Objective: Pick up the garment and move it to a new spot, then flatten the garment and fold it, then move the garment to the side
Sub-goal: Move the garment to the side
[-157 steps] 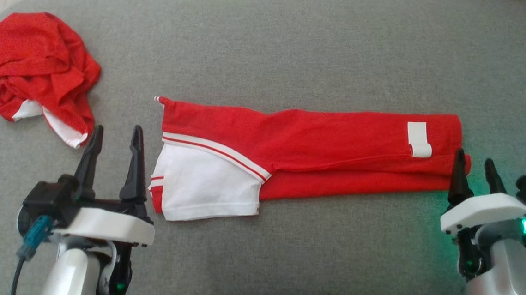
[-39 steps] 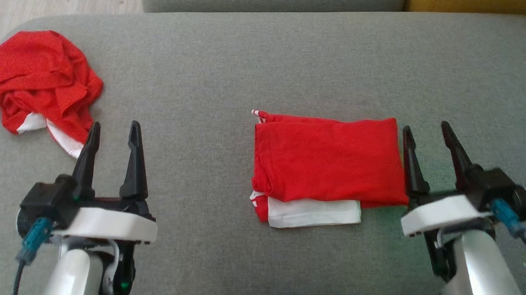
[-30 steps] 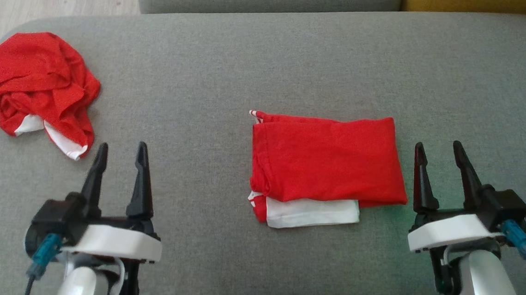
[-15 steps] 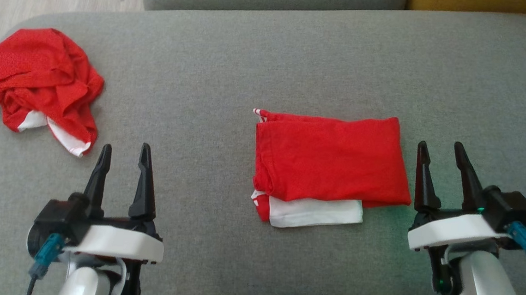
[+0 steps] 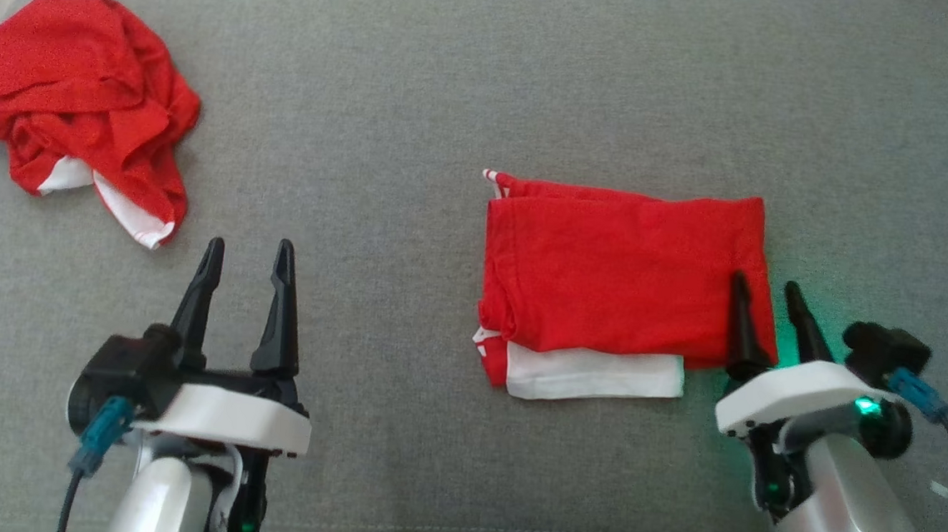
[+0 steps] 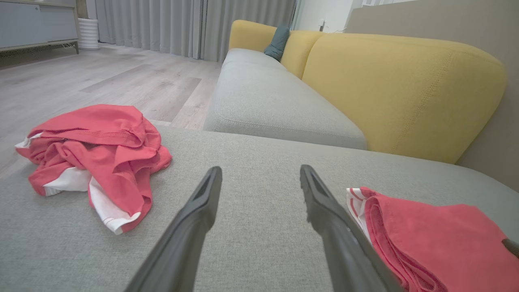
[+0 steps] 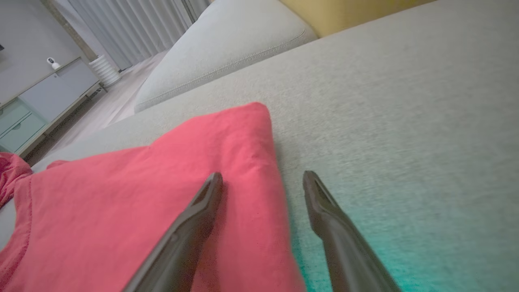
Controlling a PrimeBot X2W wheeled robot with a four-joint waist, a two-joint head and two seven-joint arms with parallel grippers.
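The folded garment (image 5: 623, 285) lay right of centre on the cushion (image 5: 453, 89). The right gripper (image 5: 765, 281), jaws apart, straddled its right edge. The left gripper (image 5: 249, 242), jaws likewise apart, hung well clear. Folding appeared complete; the move aside would require clamping all layers.

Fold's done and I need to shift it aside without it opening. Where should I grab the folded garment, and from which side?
Probably the right-hand edge of the folded garment, from the robot's right. That edge is one closed, rounded fold; the left and near edges show loose layers. The open right gripper straddles it, one finger over cloth, one over the sofa.
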